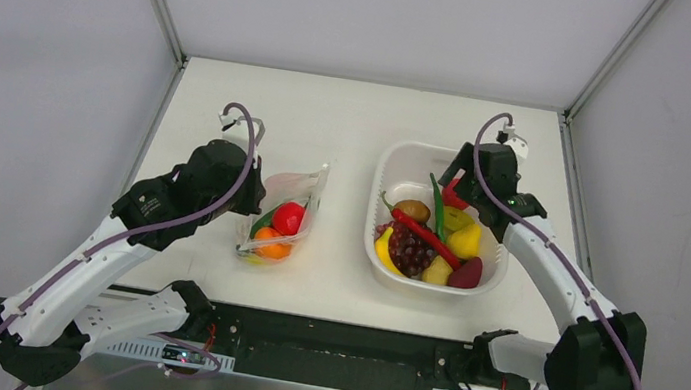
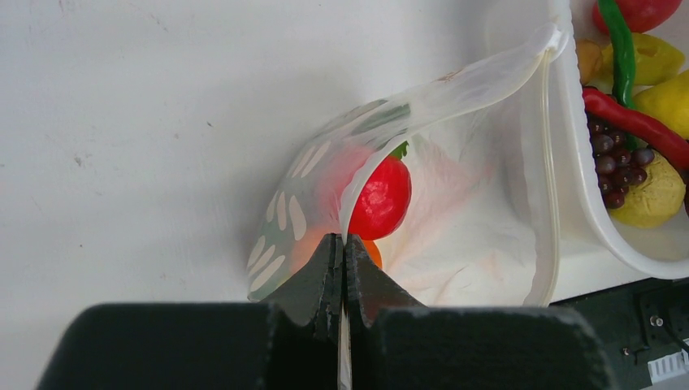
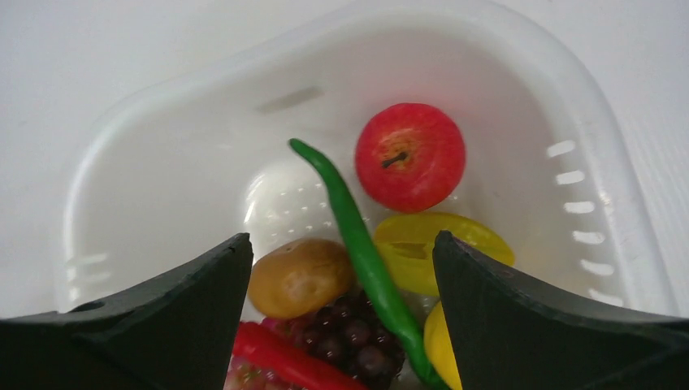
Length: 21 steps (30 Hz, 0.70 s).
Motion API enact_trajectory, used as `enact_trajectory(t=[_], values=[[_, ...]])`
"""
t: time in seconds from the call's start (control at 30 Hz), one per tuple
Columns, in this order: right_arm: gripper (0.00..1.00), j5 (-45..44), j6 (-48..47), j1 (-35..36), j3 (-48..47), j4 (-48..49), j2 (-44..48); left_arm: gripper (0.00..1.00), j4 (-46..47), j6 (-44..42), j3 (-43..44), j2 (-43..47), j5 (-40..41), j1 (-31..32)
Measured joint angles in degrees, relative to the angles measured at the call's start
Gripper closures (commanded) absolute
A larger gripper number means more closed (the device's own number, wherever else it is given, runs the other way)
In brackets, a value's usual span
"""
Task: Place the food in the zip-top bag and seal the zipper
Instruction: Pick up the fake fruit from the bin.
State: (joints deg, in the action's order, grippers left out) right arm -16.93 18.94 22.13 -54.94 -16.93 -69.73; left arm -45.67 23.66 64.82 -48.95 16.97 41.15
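The clear dotted zip-top bag (image 1: 291, 210) lies left of the basket, its mouth held open. It holds a red fruit (image 1: 288, 218), an orange one (image 1: 269, 240) and something green. My left gripper (image 2: 343, 241) is shut on the bag's near rim (image 2: 361, 175), by the zipper strip (image 2: 546, 162); the red fruit (image 2: 382, 195) shows inside. My right gripper (image 3: 341, 248) is open above the basket's food: a red apple (image 3: 410, 156), a green chilli (image 3: 357, 244), a brown potato (image 3: 299, 276), purple grapes (image 3: 357, 337), a red chilli (image 3: 280, 353), yellow pieces (image 3: 439, 248).
The white rounded-square basket (image 1: 396, 161) stands right of the bag, holding several toy foods. Its rim (image 2: 581, 187) lies close to the bag's mouth. The table's black front edge (image 1: 332, 345) runs below the bag and basket.
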Motion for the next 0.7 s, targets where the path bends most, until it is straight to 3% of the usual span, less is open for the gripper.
enact_trajectory(t=[0.33,0.7], values=[[0.12,-1.9,-0.2,-2.9,-1.0,0.3,-13.5,1.0,0.5,0.6,-0.5,0.5,-0.3,0.0],[0.1,-6.3,-1.4,-2.9,-1.1,3.2,-15.4,1.0,0.8,1.0,-0.7,0.5,-0.5,0.0]])
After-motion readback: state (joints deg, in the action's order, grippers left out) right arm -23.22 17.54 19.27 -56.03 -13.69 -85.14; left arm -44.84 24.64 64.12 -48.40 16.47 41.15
